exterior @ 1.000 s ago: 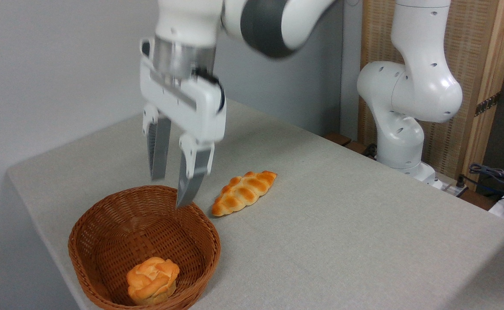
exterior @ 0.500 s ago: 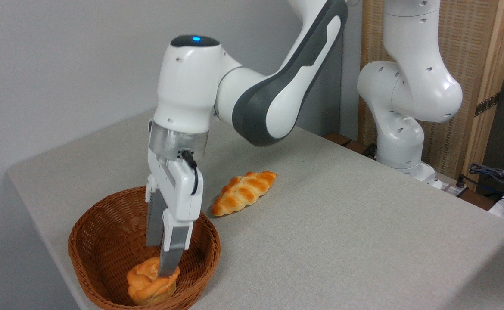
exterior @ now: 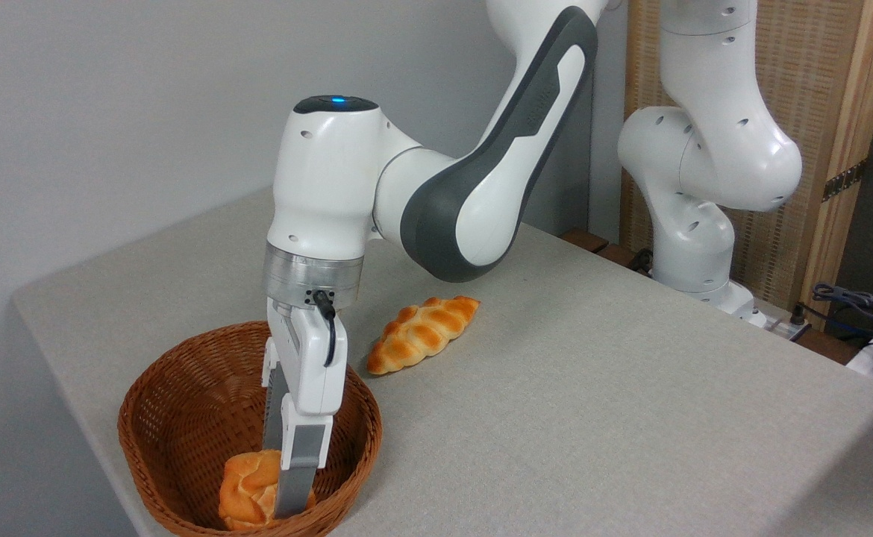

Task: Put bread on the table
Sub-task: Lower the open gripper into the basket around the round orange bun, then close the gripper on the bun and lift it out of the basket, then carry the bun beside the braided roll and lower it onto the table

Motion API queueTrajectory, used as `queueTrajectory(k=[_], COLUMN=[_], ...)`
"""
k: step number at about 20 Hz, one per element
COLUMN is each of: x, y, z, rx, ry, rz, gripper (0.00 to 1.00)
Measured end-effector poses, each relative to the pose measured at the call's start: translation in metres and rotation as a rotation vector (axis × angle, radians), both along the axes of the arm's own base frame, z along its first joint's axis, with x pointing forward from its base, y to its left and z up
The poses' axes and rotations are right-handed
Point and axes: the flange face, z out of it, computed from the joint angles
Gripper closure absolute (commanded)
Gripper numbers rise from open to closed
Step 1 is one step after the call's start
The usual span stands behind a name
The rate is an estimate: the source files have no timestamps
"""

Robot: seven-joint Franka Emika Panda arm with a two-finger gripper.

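Note:
The bread (exterior: 251, 488), a small golden knotted bun, lies at the front of the brown wicker basket (exterior: 183, 403). My gripper (exterior: 287, 501) points down at a slant into the basket. Its fingers (exterior: 298, 477) stand on either side of the bun, one in front and one behind. The front finger hides the bun's right part. From this side-on angle the gap between the fingers does not show. The table (exterior: 593, 418) is covered in light grey-beige cloth.
A long braided loaf (exterior: 421, 333) lies on the cloth just right of and behind the basket. The basket sits near the table's front left edge. The arm's white base (exterior: 694, 246) stands at the back right, with cables (exterior: 854, 306) beyond it.
The gripper has turned and come down from above the basket's rim into the basket, onto the bun. The bun now looks slightly tilted.

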Motion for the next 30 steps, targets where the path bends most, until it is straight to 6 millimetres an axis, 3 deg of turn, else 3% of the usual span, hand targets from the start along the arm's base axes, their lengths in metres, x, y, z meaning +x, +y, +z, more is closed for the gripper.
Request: queueTrajectory(k=[9, 11, 14, 20, 24, 25, 27, 30], x=[0.001, 0.001, 0.001, -0.002, -0.023, -0.032, -0.055, -0.082], y=[0.000, 0.000, 0.001, 0.001, 0.000, 0.000, 0.000, 0.029], z=[0.002, 0.003, 0.006, 0.052, 0.081, 0.090, 0.104, 0.109], rx=[0.010, 0.010, 0.000, -0.095, -0.108, -0.106, -0.087, -0.058], ry=[-0.004, -0.006, 0.013, 0.101, 0.169, 0.199, 0.287, 0.345], rz=[-0.015, -0.015, -0.002, 0.062, 0.067, 0.065, 0.020, -0.087], gripper=[0.65, 0.71, 0.71, 0.71, 0.60, 0.54, 0.53, 0.39])
